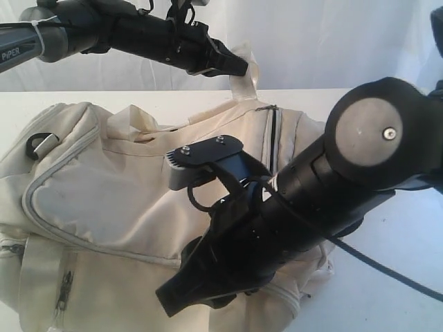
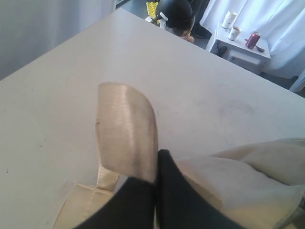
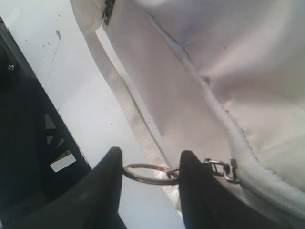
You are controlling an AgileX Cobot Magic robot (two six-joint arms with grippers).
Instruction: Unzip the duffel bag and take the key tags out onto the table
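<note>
The cream-white duffel bag [image 1: 104,200] lies on the white table [image 1: 387,277], filling the left and middle of the exterior view. My left gripper [image 1: 239,68] is above the bag's far side, shut on a shiny cream webbing strap [image 2: 126,129] and holding it up. My right gripper [image 1: 169,301] is low at the bag's near side. In the right wrist view its fingers press on a metal ring [image 3: 147,174] linked to the grey zipper slider [image 3: 224,169] on the bag's seam. The key tags are hidden.
A black D-ring [image 1: 38,145] sits at the bag's left end. Beyond the table's far edge stand a small side table with cups and a can [image 2: 238,36] and a dark round object [image 2: 176,14]. A black frame [image 3: 28,143] borders the table near my right gripper.
</note>
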